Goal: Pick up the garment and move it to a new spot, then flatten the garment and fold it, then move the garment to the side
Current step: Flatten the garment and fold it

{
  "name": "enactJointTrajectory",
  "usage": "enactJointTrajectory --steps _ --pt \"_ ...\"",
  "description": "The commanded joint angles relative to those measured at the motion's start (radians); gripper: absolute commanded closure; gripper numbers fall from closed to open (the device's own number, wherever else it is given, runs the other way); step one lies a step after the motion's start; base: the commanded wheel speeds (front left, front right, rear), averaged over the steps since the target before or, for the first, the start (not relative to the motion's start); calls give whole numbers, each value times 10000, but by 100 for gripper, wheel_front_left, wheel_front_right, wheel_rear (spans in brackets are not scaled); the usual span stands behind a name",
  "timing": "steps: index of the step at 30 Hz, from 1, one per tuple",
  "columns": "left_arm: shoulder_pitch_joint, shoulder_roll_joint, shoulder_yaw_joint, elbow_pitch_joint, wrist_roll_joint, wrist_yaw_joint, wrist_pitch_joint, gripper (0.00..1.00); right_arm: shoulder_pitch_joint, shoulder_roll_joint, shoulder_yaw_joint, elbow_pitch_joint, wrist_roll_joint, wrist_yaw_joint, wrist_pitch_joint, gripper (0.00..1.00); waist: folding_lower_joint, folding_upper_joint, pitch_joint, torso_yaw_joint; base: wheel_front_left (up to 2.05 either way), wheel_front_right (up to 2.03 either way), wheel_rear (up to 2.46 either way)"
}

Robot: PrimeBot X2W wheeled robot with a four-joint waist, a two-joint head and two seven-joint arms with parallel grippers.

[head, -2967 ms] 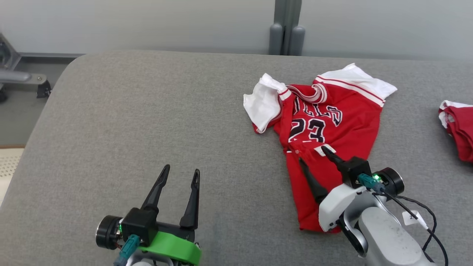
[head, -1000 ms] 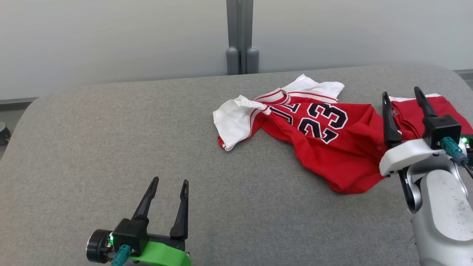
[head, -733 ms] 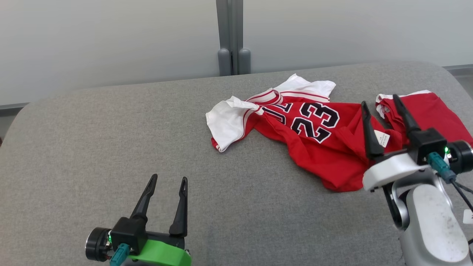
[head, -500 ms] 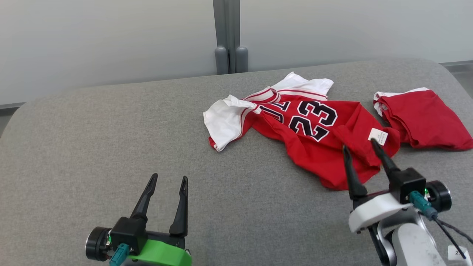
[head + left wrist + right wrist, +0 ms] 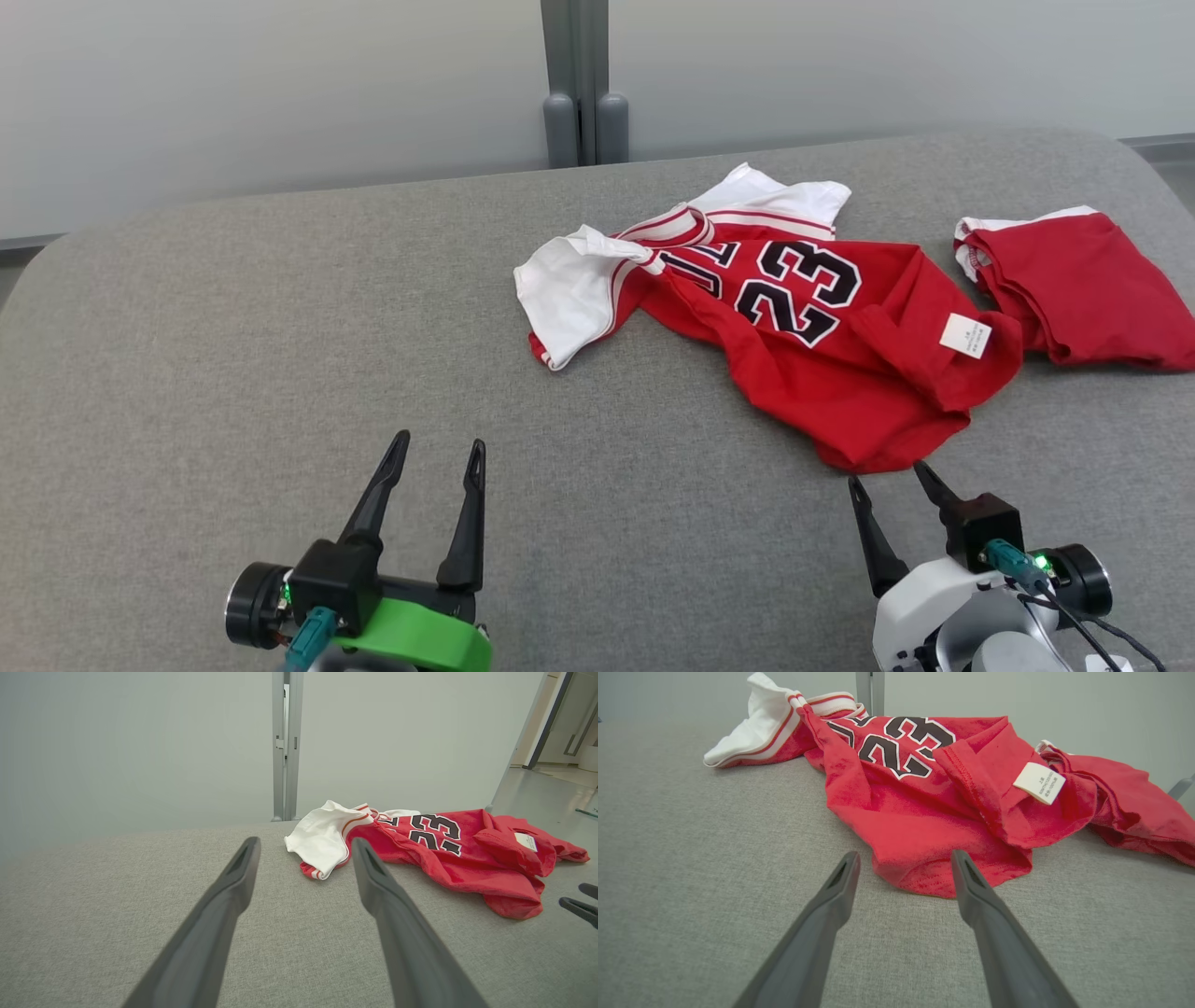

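One jersey [image 5: 794, 345], crumpled on surface [image 5: 233, 355]; hem just beside right gripper [image 5: 885, 473], spread and empty, likely poised for flattening; left gripper [image 5: 441, 439] spread, empty, well apart.

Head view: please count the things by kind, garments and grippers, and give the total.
Garments: 2 (jersey numbered 23, second red garment)
Grippers: 2 (left gripper, right gripper), both open and holding nothing
Total: 4

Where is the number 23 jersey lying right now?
In the head view the jersey lies crumpled right of centre on the grey surface, beside another red garment, its hem just beyond the open right gripper.
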Motion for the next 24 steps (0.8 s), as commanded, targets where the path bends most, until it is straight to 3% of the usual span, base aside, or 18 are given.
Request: enactJointTrajectory --steps 1,8,16,17,18,24 --pt "-115 31 3 11 53 -67 -1 0 -155 5 -44 237 -46 -7 68 0 0 0 129 132 0 0 0" --pt "-299 31 -101 66 -76 -129 -1 0 -1020 19 -63 1657 244 -8 110 0 0 0 487 508 0 0 0" --pt "-571 31 -170 100 -85 -157 -1 0 -2214 14 -824 3362 140 -7 -243 0 0 0 718 870 0 0 0" --pt "-567 31 -155 101 -77 -147 -1 0 -2335 17 -818 3522 26 -7 -309 33 0 0 721 873 0 0 0" --pt "-549 31 -124 105 -74 -133 -1 0 -2431 17 -777 3623 -51 -7 -360 100 0 0 709 858 0 0 0" --pt "-260 31 36 126 -131 -40 -1 0 -2636 -8 -260 3958 -776 -7 -554 100 0 0 449 432 0 0 0"
